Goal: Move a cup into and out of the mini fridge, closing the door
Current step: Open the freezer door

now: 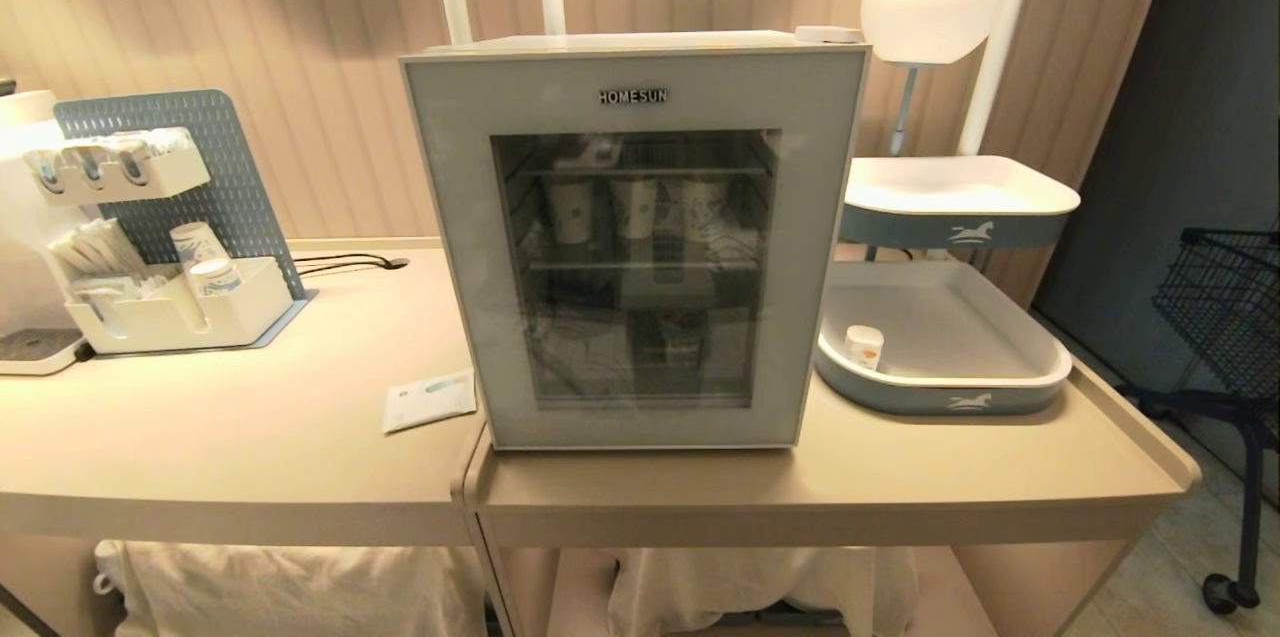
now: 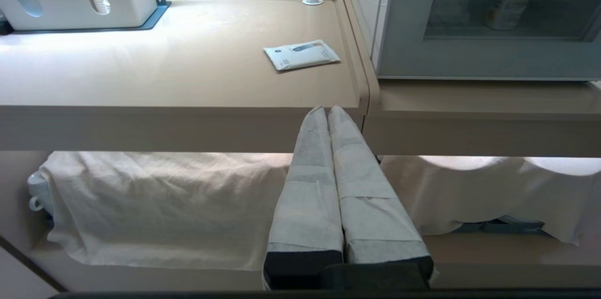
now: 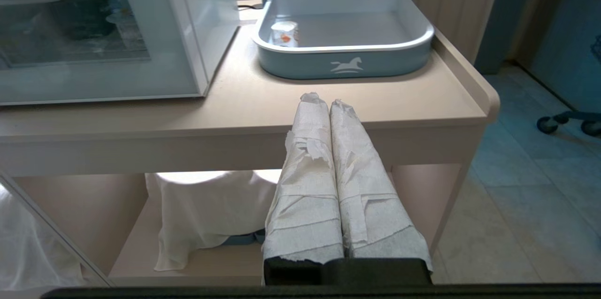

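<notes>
On your far left a rack [image 1: 170, 302] of paper cups stands at the back of the worktop [image 1: 250, 447], out of the working lane, and a flat packet [image 1: 428, 401] lies just beside the fridge's front corner. Your left hand [image 2: 327, 110] waits below the worktop edge, fingers pressed together on nothing, low enough to stay clear of a swinging door.

The fridge [image 1: 640, 42] sits square to you with its door [image 1: 455, 247] shut. Paper cups show on the upper shelf through the glass; something stands on the lower shelf too, but you probably can't name it through the reflections.

The cup [image 1: 863, 346] stands upright in the near left corner of the lower tray [image 1: 940, 397], just right of the fridge and a short reach from the opening. I can't make out its lid. Your right hand [image 3: 328, 100] hangs below the worktop edge in front of that tray, fingers together and empty.

Nothing is begun; the door likely comes first.
</notes>
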